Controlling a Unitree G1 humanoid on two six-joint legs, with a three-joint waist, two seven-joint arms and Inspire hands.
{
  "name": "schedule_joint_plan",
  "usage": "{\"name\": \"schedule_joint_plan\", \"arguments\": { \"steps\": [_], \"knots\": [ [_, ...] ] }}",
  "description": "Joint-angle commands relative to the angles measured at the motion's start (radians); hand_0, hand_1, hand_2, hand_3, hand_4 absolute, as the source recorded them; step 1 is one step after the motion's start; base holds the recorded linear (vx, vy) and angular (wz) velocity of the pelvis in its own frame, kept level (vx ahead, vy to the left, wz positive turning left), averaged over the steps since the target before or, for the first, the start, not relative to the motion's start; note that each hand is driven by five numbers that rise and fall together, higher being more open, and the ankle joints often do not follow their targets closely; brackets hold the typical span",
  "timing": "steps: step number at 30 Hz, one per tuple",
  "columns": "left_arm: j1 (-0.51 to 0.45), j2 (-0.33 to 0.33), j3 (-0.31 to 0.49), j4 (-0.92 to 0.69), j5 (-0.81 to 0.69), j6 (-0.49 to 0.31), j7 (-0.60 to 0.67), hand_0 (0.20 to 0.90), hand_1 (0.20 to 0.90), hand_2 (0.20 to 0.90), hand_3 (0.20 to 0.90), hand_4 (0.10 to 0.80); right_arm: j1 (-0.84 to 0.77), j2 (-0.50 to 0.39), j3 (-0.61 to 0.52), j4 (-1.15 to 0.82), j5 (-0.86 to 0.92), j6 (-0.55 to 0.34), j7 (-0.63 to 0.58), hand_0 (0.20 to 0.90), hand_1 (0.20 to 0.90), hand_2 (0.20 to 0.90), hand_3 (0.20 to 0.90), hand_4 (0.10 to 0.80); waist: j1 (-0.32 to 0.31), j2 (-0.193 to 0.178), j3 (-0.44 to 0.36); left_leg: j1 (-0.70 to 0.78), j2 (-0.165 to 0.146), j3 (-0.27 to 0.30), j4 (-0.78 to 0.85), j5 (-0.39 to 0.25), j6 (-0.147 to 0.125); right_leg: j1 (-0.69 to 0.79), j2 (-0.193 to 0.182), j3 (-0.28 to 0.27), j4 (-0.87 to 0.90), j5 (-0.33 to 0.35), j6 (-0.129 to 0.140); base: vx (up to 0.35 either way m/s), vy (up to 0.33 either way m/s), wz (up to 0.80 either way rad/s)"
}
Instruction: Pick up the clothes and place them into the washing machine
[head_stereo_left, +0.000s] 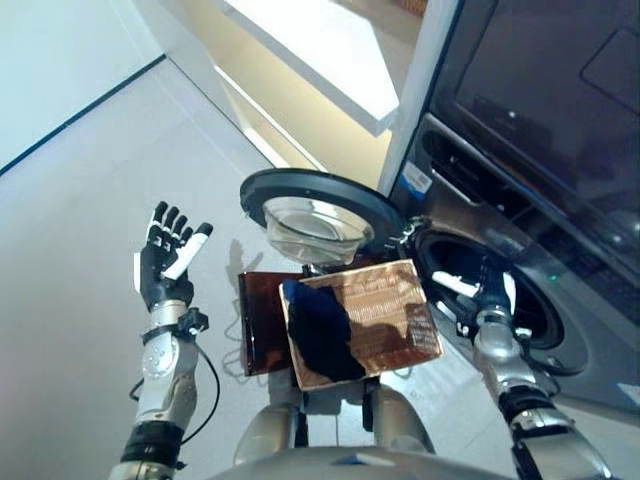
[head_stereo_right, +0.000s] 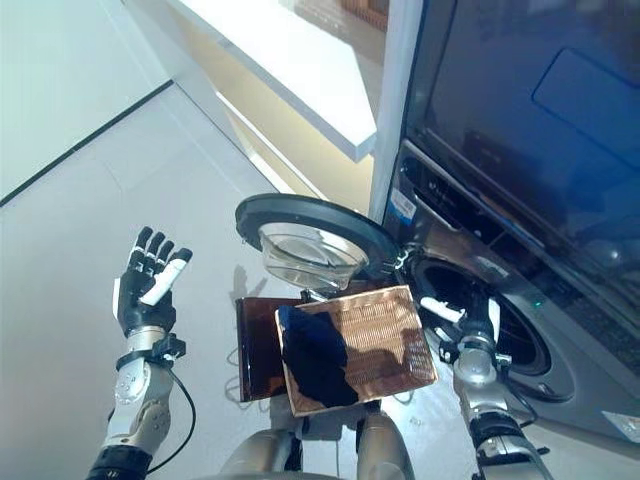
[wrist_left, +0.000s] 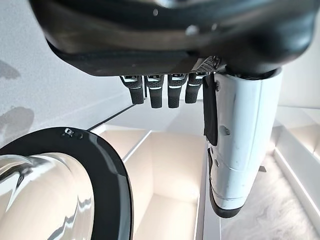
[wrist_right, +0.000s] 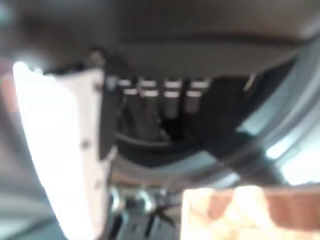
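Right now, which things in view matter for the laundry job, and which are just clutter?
Job:
- dark garment lying in the basket
- woven basket holding it
- washing machine, drum open
- round door, swung open
- right hand at the drum mouth
- left hand, raised, empty

Clutter:
- dark brown board under the basket
- white counter

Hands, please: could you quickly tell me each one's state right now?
Left hand: open, holding nothing.
Right hand: open, empty, at the washing machine opening.

I log the washing machine (head_stereo_left: 560, 300): grey front, smooth, semi-gloss. Its open door (head_stereo_left: 318, 222): clear glossy glass bowl in a dark smooth rim. Beside that door, a basket (head_stereo_left: 385, 320): woven, ribbed, brown, holding dark matt cloth (head_stereo_left: 322, 330).
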Motion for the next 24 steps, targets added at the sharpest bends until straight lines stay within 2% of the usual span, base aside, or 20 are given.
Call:
{"name": "schedule_joint_plan", "arguments": {
  "steps": [1,8,16,24],
  "knots": [
    [-0.024,0.050,0.056,0.018,0.064,-0.072,0.014,0.900,0.900,0.900,0.900,0.800,-0.015,-0.018,0.040,-0.100,-0.161,-0.066,-0.017,0.900,0.900,0.900,0.900,0.800,0.011,-0.067,-0.121,0.095,-0.043,0.025,-0.004,-0.087,-0.056,0.105,0.002,-0.010,-0.098,-0.007,0.024,0.086,-0.006,0.04],
    [0.011,0.039,0.086,0.026,0.087,-0.067,0.017,0.900,0.900,0.900,0.900,0.800,0.023,-0.013,0.068,-0.177,-0.237,-0.072,-0.001,0.900,0.900,0.900,0.900,0.800,0.012,-0.082,-0.154,0.163,-0.041,0.033,-0.009,-0.102,-0.058,0.185,0.007,-0.014,-0.123,-0.017,0.025,0.071,-0.001,0.00],
    [0.031,0.035,0.096,0.039,0.086,-0.069,-0.004,0.900,0.900,0.900,0.900,0.800,0.032,-0.058,0.149,-0.285,-0.319,-0.096,0.073,0.900,0.900,0.900,0.900,0.800,0.016,-0.093,-0.179,0.207,-0.042,0.034,-0.009,-0.112,-0.057,0.238,0.009,-0.018,-0.136,-0.021,0.028,0.008,0.001,0.01],
    [0.034,0.037,0.077,0.048,0.078,-0.066,-0.021,0.900,0.900,0.900,0.900,0.800,-0.044,-0.062,0.258,-0.244,-0.438,-0.074,0.102,0.900,0.900,0.900,0.900,0.800,0.030,-0.103,-0.195,0.234,-0.039,0.034,-0.009,-0.118,-0.055,0.269,0.014,-0.017,-0.141,-0.025,0.026,0.000,-0.003,0.01]
  ]
}}
